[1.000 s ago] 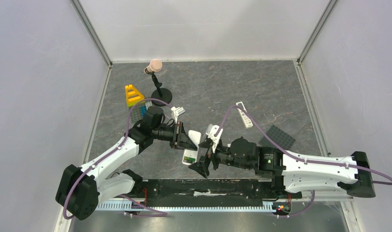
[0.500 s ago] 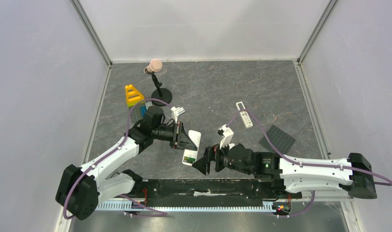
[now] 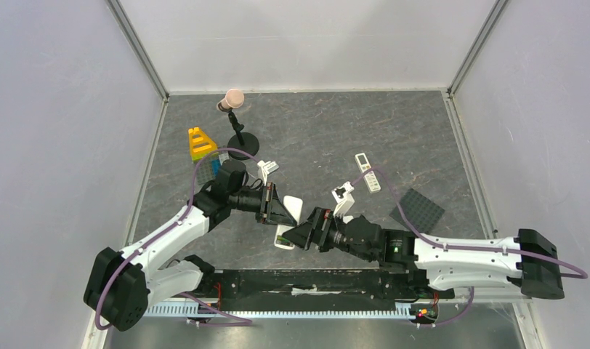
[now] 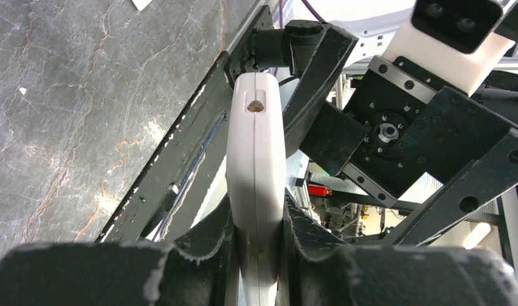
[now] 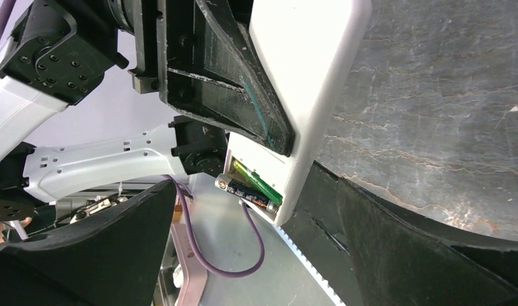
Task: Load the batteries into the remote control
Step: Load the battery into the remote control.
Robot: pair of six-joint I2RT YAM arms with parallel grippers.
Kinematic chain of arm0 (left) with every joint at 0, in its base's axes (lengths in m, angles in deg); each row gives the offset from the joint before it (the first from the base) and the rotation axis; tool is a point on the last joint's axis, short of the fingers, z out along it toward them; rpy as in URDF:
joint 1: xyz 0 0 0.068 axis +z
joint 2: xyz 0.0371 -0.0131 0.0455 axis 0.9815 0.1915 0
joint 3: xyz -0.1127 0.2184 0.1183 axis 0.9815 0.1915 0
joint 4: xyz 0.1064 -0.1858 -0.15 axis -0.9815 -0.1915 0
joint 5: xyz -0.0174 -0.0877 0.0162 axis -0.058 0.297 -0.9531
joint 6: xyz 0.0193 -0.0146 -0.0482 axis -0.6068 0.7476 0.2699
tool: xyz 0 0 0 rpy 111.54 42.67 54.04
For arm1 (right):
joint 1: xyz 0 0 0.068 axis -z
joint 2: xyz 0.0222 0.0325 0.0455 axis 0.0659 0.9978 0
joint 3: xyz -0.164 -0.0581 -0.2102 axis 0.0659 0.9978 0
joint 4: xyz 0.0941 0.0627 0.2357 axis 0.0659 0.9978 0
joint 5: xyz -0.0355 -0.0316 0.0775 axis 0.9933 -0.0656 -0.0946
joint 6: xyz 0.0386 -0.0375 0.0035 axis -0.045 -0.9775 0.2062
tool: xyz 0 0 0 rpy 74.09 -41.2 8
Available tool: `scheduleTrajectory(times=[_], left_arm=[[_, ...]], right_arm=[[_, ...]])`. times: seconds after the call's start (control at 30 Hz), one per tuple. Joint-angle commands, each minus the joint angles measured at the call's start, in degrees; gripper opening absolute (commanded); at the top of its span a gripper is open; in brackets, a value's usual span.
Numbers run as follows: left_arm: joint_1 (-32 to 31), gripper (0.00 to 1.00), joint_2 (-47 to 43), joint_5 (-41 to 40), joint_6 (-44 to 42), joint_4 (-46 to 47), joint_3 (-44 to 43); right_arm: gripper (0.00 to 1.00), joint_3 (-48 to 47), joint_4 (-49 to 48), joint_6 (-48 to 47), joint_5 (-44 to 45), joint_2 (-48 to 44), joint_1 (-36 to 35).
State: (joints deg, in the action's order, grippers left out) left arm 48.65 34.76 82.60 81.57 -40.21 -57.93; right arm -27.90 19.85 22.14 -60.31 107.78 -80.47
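Now: batteries in the bay, one sitting loose

Right now the left end effector [image 4: 256, 245] is clamped on the broad faces of the remote control [image 4: 255, 159]. It holds the remote on edge above the tabletop [image 3: 314, 138], near the 6 o'clock edge and a little toward 7. The right end effector [image 3: 304, 236] has its fingers spread wide and carries nothing. It sits at the remote's lower end, at about 4 o'clock from it, very near the left one.

From the right wrist, the open compartment [image 5: 238, 158] at that end holds a green battery [image 5: 259, 182] and, beside it, a dark battery [image 5: 245, 190]. The dark one looks to ride higher than the green one, nearer the opening. Whether it is fully seated I cannot tell.

Several things could go wrong from here:
- A push on the dark battery that lands off centre could tip it out. With the compartment facing outward, it would likely drop toward the rail at 6 o'clock.
- The grip is on smooth plastic, well up from the end being worked. A firm press may swing the remote between the pads.
- The two end effectors are crowded together, so a small misjudged approach could knock them into each other.

A slim white remote [image 3: 368, 175] lies well apart at 2 o'clock and poses no risk.
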Motion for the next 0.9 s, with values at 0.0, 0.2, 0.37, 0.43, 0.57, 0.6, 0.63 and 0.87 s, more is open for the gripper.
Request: scheduleTrajectory(times=[0.0,0.2,0.37,0.43,0.57,0.6,0.63,0.87], left_arm=[[-0.11,0.02,-0.13,1.52,0.05,1.65,-1.7],[-0.11,0.02,-0.36,1.36,0.25,1.93,-1.3],[-0.11,0.02,-0.39,1.36,0.33,2.04,-1.18],[-0.12,0.02,-0.39,1.43,0.33,2.09,-1.16],[-0.11,0.02,-0.56,1.51,0.33,2.04,-0.97],[-0.11,0.02,-0.62,1.51,0.33,2.04,-0.98],[-0.13,0.02,-0.62,1.52,0.33,2.04,-1.02],[-0.16,0.02,-0.63,1.7,0.33,2.05,-0.92]], right_arm=[[0.98,-0.04,-6.25,4.12,-2.31,2.71,0.39],[0.98,-0.83,-8.49,4.66,-5.0,6.35,0.48],[0.97,-1.49,-8.58,4.54,-5.37,8.36,0.48],[0.93,-1.67,-8.63,4.45,-5.26,9.02,0.53],[0.84,-2.23,-8.44,3.33,-4.88,9.79,0.57],[0.81,-2.24,-8.44,3.3,-4.75,9.86,0.57],[0.79,-2.3,-8.48,3.09,-4.72,9.89,0.57],[0.58,-1.69,-8.82,2.74,-4.29,9.69,0.81]])
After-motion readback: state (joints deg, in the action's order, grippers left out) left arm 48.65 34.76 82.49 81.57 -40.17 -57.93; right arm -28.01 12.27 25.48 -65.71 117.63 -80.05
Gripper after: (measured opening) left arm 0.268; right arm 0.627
